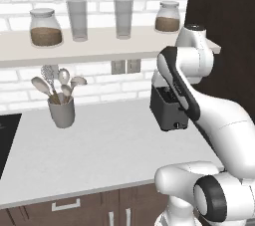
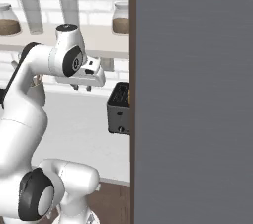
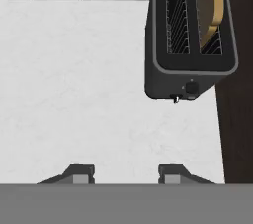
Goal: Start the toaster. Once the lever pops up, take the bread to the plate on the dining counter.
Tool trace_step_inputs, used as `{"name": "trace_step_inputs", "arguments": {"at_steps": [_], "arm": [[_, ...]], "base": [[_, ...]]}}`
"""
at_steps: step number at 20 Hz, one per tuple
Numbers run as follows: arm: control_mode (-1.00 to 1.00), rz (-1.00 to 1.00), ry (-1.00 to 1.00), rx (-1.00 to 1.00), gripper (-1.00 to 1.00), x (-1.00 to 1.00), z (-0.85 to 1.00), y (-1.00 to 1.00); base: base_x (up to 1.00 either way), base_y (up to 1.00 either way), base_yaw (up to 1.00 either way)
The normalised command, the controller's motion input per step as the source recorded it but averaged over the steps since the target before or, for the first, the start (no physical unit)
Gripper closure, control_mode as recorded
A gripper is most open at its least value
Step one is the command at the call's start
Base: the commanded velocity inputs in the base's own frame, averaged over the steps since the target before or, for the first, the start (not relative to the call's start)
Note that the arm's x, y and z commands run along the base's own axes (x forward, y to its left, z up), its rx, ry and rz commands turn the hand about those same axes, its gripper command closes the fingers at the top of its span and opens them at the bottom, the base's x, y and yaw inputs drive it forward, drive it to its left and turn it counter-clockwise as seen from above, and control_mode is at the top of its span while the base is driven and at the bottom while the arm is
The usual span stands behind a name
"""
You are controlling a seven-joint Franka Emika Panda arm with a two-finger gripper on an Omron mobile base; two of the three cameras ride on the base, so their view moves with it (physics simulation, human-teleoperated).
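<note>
Pale speckled worktop (image 1: 104, 150) against white brick wall carries black toaster (image 1: 168, 109) at its right end beside dark panel, grey utensil holder (image 1: 62, 112) toward left. Upper shelf (image 1: 99, 46) carries two jars, two glasses.

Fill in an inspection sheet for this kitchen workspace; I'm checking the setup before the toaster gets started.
Surface: pale worktop, bare in front of the toaster.
Job's things: black toaster at the worktop's right end, beside a dark panel; bread stands in its right slot, left slot empty; knob on the front face.
Clutter: utensil holder with spoons and a whisk.
Tool: jaws apart, holding nothing, hovering short of the toaster.
Cables: nothing seen.
Surroundings: white brick wall, shelf with two jars and two glasses, wall sockets, cabinet drawers below.
</note>
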Motion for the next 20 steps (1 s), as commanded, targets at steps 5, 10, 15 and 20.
{"name": "trace_step_inputs", "arguments": {"at_steps": [5,10,15,20], "arm": [[-1.0,0.01,0.0,0.0,-1.0,-0.29,-0.09,-0.09],[-1.0,-0.16,-0.01,0.0,-1.0,-0.03,-0.28,-0.28],[-1.0,-0.27,0.0,-0.01,-1.0,0.25,-0.36,-0.21],[-1.0,-0.3,0.0,-0.01,-1.0,0.29,-0.17,-0.11]], "base": [[0.0,0.0,0.0],[0.0,0.0,0.0],[0.0,0.0,0.0],[0.0,0.0,0.0]]}}
